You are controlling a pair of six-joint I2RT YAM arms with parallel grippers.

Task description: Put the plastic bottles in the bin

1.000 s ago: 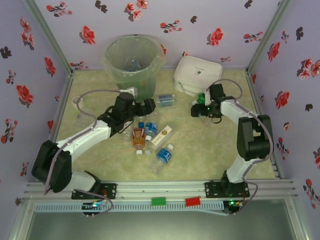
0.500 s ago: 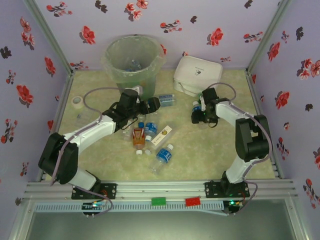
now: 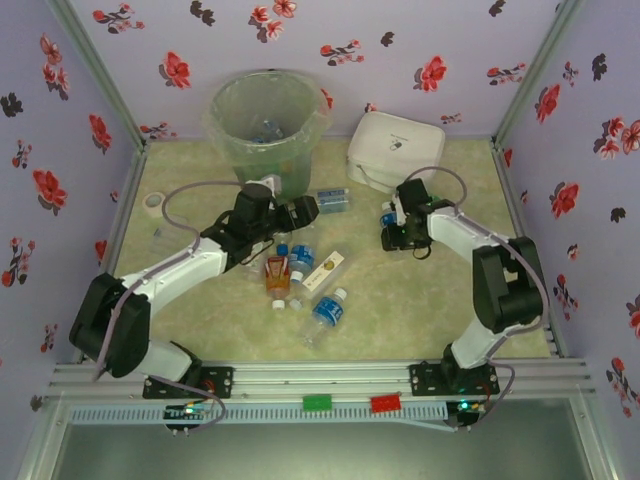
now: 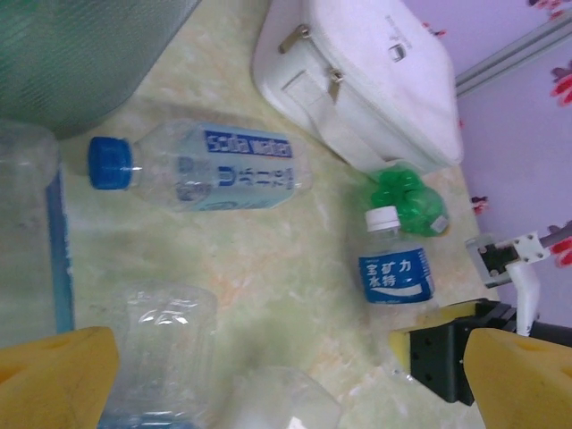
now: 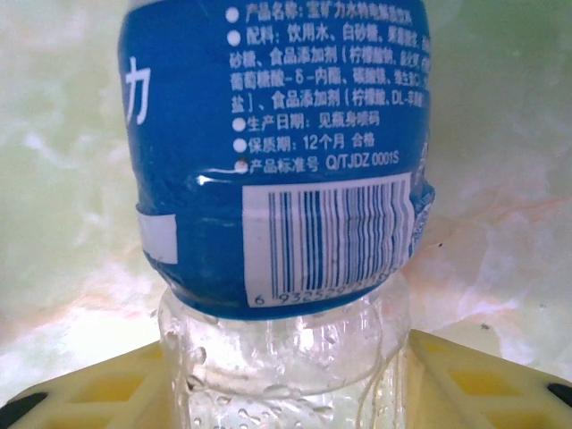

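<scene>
My right gripper (image 5: 286, 380) is shut on a clear plastic bottle (image 5: 277, 152) with a blue label, its yellow fingers (image 5: 98, 393) pressed against the clear lower body. That bottle (image 4: 393, 266) lies on the table with a white cap, next to a green bottle (image 4: 408, 198). My left gripper (image 4: 286, 393) hangs wide open over clear bottles (image 4: 161, 349); a soda water bottle (image 4: 214, 170) lies just beyond. More bottles (image 3: 290, 262) and an amber one (image 3: 277, 275) lie mid-table. The bin (image 3: 268, 125) stands at the back left with bottles inside.
A white lidded box (image 3: 395, 150) sits at the back right, close behind the right gripper (image 3: 392, 230). A clear bottle with a white-and-yellow label (image 3: 325, 270) lies among the bottles. A tape roll (image 3: 153, 202) rests by the left wall. Flowered walls enclose the table.
The right gripper's jaws have closed onto the blue-labelled bottle, and the arm has shifted slightly toward the front. The left gripper edged right, then held, staying open.
</scene>
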